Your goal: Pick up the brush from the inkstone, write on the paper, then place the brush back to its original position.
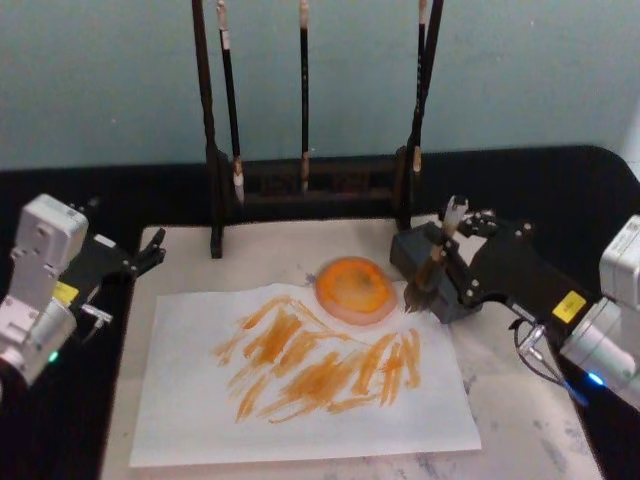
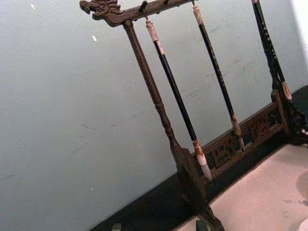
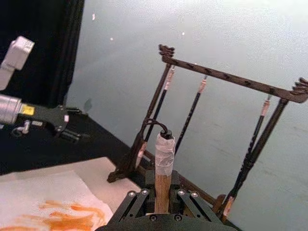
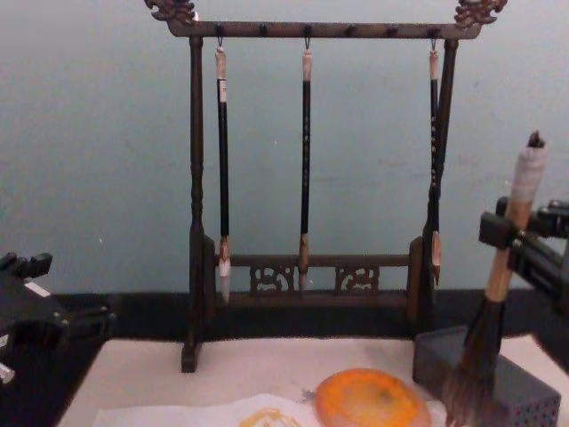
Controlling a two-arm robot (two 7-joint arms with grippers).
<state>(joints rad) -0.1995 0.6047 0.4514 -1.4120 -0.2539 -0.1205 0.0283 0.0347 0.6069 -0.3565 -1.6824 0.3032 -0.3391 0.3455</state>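
The brush [image 1: 436,262] stands nearly upright with my right gripper [image 1: 441,268] shut on its tan handle [image 3: 162,180]. Its dark tuft [image 4: 468,381] hangs just right of the orange inkstone [image 1: 355,290], over the paper's far right corner. Whether the tuft touches anything I cannot tell. The white paper [image 1: 200,420] lies in front of the inkstone [image 4: 369,400] and carries many orange strokes. In the chest view my right gripper [image 4: 503,233] comes in from the right edge. My left gripper [image 1: 150,250] rests open at the table's left edge, away from the paper.
A dark wooden rack [image 1: 305,190] with three thin hanging brushes [image 4: 305,160] stands behind the inkstone. A grey block [image 4: 511,387] sits right behind the tuft. The beige mat [image 1: 540,420] extends right of the paper; black cloth [image 1: 160,195] surrounds it.
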